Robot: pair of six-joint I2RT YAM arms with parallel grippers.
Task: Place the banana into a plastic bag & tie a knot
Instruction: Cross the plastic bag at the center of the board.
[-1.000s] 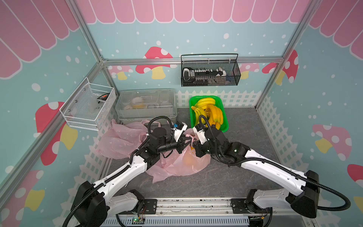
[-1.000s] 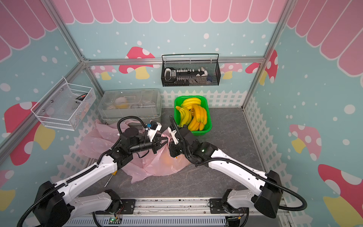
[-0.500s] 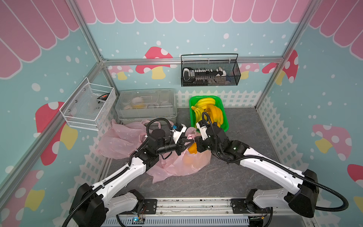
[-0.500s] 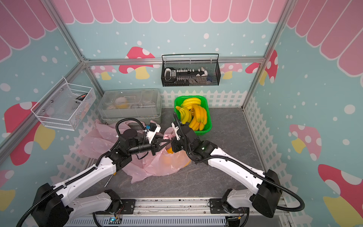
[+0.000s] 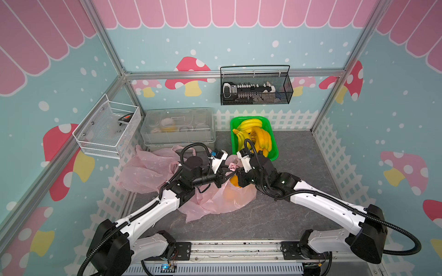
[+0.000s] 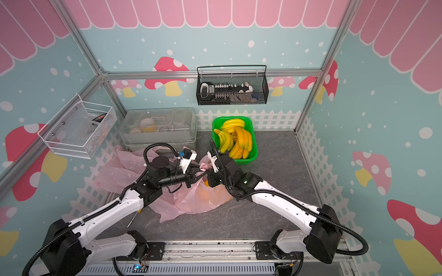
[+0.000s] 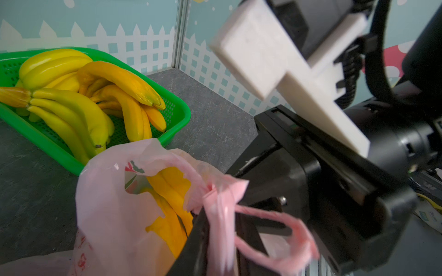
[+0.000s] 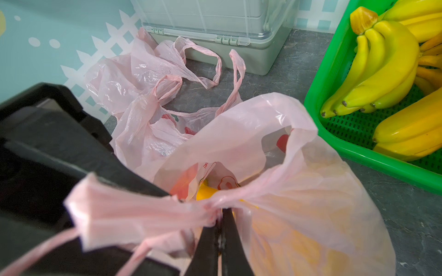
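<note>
Banana (image 5: 233, 181) sits inside plastic bag (image 5: 227, 200) in both top views, just beside green basket (image 5: 248, 117) on its side facing the arm bases. Left gripper (image 5: 227, 174) and right gripper (image 5: 240, 170) meet over the bag mouth.

Left wrist view: handle loop (image 7: 296, 223) drapes over a finger (image 7: 193, 239). Whether the left jaws clamp it cannot be determined.

Right wrist view: right jaws are closed, pinching the gathered bag neck.
</note>
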